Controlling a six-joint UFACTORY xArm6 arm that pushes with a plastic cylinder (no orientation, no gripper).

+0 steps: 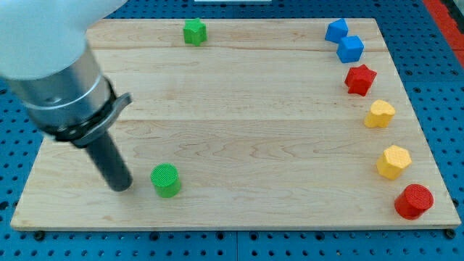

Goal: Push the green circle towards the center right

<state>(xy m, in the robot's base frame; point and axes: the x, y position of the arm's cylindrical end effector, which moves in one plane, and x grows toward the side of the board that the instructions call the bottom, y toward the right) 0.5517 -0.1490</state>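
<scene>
The green circle [166, 180] is a short round block on the wooden board [239, 123], near the view's bottom left. My tip [122, 185] rests on the board just to the view's left of the green circle, with a small gap between them. The dark rod rises up and to the left into the large grey arm body that fills the view's top left corner.
A green star-like block [194, 31] sits at the top. Along the right edge, top to bottom: two blue blocks [336, 30] [350, 48], a red star [359, 79], a yellow heart, a yellow hexagon and a red circle [414, 201].
</scene>
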